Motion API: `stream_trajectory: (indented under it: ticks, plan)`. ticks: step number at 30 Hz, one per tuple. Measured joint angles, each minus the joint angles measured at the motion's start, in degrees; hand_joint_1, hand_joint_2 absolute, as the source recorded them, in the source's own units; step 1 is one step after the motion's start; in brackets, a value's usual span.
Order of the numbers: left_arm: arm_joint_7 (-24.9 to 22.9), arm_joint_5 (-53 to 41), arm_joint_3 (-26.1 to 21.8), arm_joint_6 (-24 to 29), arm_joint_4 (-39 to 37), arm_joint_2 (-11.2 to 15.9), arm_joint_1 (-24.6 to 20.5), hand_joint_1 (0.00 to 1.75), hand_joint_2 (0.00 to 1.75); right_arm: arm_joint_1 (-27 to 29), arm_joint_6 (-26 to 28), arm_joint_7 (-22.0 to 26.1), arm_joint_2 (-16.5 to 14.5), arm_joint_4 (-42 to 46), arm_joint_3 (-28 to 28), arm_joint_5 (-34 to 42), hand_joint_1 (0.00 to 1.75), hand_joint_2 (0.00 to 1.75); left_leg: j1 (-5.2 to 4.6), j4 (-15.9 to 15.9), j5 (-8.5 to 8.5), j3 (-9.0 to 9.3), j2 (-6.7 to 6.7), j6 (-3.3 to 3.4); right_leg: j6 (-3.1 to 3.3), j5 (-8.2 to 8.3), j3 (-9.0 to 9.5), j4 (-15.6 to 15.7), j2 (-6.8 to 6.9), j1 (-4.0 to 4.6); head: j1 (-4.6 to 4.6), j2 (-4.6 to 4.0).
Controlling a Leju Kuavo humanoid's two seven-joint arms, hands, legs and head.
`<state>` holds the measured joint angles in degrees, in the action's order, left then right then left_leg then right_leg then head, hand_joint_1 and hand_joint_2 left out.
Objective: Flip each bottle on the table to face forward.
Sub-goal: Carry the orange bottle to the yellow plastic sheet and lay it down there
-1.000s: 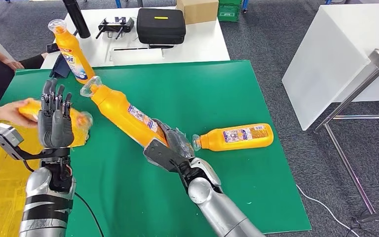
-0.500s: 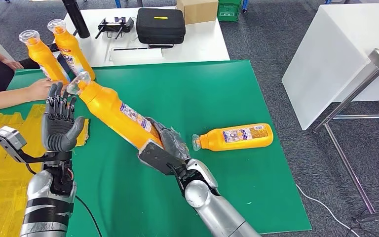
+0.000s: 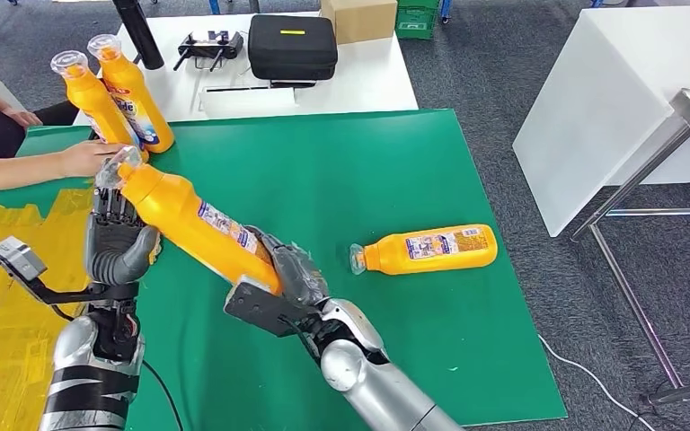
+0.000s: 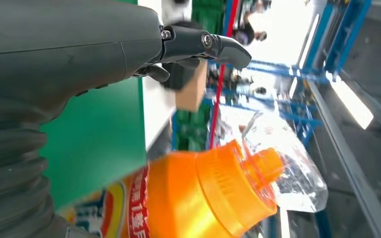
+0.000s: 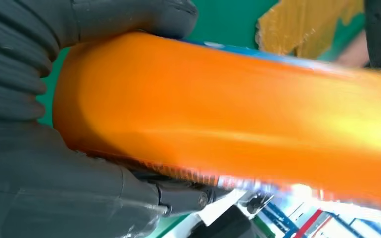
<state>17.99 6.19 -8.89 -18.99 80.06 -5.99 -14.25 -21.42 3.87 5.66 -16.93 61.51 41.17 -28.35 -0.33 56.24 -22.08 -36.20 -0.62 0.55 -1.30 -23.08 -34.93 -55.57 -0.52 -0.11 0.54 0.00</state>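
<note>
At the far left edge a person's hand [image 3: 85, 158] reaches onto the green mat [image 3: 350, 171] beside two upright bottles [image 3: 112, 99]; just in front, the left hand [image 3: 117, 238] stands fingers apart, gripping nothing, right beneath the neck of the tilted bottle [image 3: 193, 224]; the right hand [image 3: 292, 274] grips that bottle's base above the mat; right of it a lying bottle [image 3: 431, 249] sits on open green; behind, a black case [image 3: 292, 45] on the white table [image 3: 359, 76].
</note>
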Motion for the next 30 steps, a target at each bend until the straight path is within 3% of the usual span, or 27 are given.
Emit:
stream_trajectory:
  ticks: [5,10,16,20,25,30]
  plan:
    - [-2.14,10.81,1.16,-8.41,-1.33,0.96,0.55,0.00,1.75,-1.73,-0.29,0.94,-1.49,-5.96,4.53,-3.65,1.75,1.75,0.01,0.00,0.00,-0.01,0.00,0.00,0.00,-0.01,-0.04,0.00,0.00,0.01,-0.02,0.00]
    - [-3.22,15.98,2.08,-11.93,-3.44,2.75,1.37,0.00,1.75,-3.17,-0.32,2.08,-2.10,-10.66,6.86,-4.06,1.75,1.75,0.02,0.00,0.00,-0.03,0.03,-0.01,0.02,-0.01,-0.09,0.00,-0.01,0.02,-0.01,0.00]
    - [-5.57,21.08,4.63,-18.62,-6.83,6.67,1.54,0.03,1.75,-4.24,-0.62,3.10,-2.17,-13.86,8.75,-3.78,1.75,1.75,0.02,0.00,0.00,-0.03,0.03,0.00,0.02,-0.01,-0.08,0.00,0.00,0.01,0.00,0.00]
    - [-4.29,18.73,7.24,-21.56,-8.67,10.15,1.55,1.75,1.75,-4.30,-1.10,3.28,-2.18,-14.92,9.62,-3.31,1.75,1.75,0.02,0.00,0.00,-0.03,0.03,-0.01,0.02,-0.01,-0.09,0.00,0.00,0.01,0.00,0.00]
    - [-1.87,12.54,10.56,-21.57,-9.44,13.43,1.38,1.75,1.75,-4.29,-1.64,3.28,-2.15,-16.30,10.20,-2.57,1.75,1.75,0.02,0.00,0.00,-0.04,0.03,-0.01,0.02,-0.01,-0.09,0.00,0.00,0.01,0.01,0.00]
    - [-1.56,11.52,12.40,-21.42,-9.86,15.05,1.33,1.75,1.75,-4.30,-1.68,3.28,-2.15,-17.39,10.45,-2.43,1.75,1.75,0.02,0.00,0.00,-0.04,0.02,0.00,0.02,-0.01,-0.08,0.00,0.00,0.01,0.01,0.00]
